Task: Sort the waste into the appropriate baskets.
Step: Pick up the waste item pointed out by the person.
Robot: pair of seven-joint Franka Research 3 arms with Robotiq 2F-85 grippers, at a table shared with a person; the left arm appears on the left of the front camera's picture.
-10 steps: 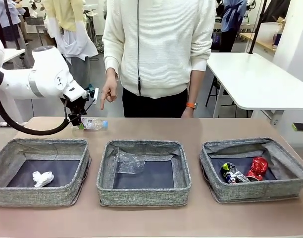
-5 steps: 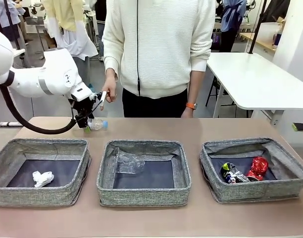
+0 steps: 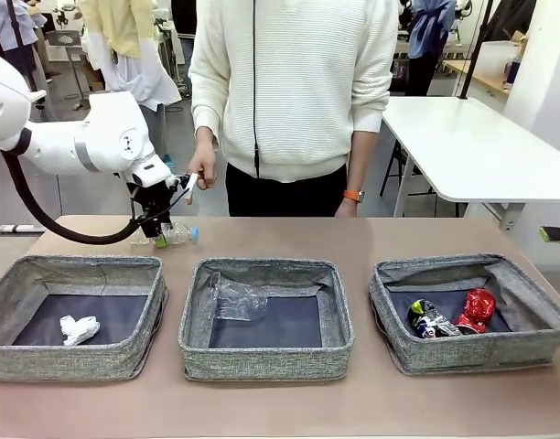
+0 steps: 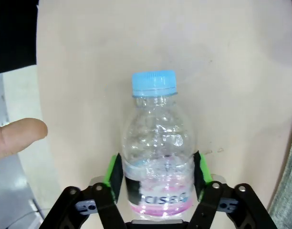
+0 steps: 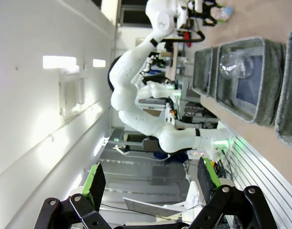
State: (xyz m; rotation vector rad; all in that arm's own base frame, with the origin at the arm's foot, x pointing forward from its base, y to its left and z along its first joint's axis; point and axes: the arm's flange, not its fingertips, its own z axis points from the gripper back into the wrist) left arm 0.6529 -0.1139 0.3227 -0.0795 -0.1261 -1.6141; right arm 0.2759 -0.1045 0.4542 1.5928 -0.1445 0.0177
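Clamping 1 bottle [image 4: 158, 157], left end effector [image 4: 158, 179]; right end effector [image 5: 151, 183] apart; 3 baskets [image 3: 266, 315], 2 cans [image 3: 454, 315].

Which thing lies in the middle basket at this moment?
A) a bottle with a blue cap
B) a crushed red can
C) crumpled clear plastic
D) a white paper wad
C: the crumpled clear plastic lies in the middle basket, while the white paper wad is in the left basket, the crushed red can is in the right basket, and the bottle is on the table.
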